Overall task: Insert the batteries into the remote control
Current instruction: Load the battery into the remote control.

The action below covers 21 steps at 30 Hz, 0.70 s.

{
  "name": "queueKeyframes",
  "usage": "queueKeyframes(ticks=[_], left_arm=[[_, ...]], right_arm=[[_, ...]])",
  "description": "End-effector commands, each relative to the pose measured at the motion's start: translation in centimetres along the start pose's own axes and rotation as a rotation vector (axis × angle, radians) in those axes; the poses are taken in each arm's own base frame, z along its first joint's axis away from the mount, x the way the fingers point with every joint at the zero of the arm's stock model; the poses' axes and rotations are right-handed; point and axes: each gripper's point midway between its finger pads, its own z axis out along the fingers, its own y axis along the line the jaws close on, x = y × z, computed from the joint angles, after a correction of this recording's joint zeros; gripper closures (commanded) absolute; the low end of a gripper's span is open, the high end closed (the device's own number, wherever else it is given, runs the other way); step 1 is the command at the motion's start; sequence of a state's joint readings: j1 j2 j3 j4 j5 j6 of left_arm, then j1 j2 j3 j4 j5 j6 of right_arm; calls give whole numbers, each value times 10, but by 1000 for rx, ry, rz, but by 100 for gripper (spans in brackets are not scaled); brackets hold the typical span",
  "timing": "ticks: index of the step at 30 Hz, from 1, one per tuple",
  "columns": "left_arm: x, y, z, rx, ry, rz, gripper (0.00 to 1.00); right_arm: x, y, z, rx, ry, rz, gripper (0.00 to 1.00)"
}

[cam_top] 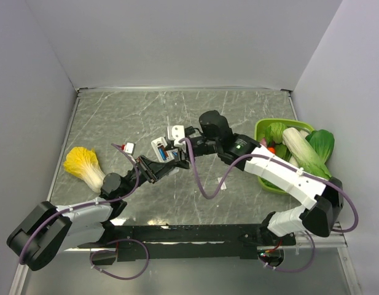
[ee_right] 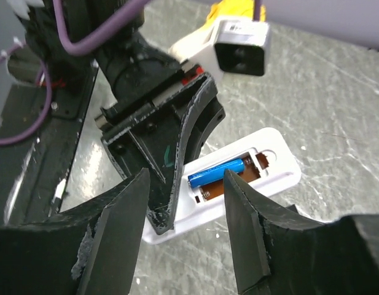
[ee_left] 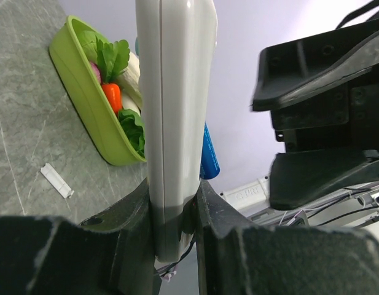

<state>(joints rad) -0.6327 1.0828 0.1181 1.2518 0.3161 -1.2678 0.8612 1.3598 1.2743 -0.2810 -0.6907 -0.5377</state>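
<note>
The white remote control (ee_right: 250, 178) is held above the table, its back compartment open and facing up. My left gripper (ee_left: 175, 203) is shut on its lower end, and the left wrist view shows it edge-on. One blue battery (ee_right: 217, 173) lies in the far slot of the compartment. The near slot shows bare brown board and a spring. My right gripper (ee_right: 186, 209) hovers just over the compartment, open, with nothing between its fingers. In the top view both grippers meet at the table's middle, around the remote control (cam_top: 160, 149).
A green basket (cam_top: 272, 123) of vegetables stands at the right, under the right arm. A yellow cabbage (cam_top: 85, 166) lies at the left. A small white strip (cam_top: 221, 183) lies on the table near the middle. Walls close in the table on three sides.
</note>
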Motion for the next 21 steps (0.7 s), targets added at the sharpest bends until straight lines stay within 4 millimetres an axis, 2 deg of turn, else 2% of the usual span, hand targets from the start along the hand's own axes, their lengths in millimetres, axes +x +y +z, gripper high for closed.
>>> queueKeyframes(ticks=[1,2,6,21], left_arm=[[-8,-23,3,79,-19,56,98],[-8,-22,3,78,-19,57,98],[-8,-24,2,82,-17,61,98],[-8,-26,4,91,-11,80,98]], right_arm=[[-11,-9,0,-33,-17,-108,42],[-10,-10,1,-34,-12,-112,43],[-5,-16,4,-37,-4,-108,56],[9,-15,11,-75,31,-102,57]])
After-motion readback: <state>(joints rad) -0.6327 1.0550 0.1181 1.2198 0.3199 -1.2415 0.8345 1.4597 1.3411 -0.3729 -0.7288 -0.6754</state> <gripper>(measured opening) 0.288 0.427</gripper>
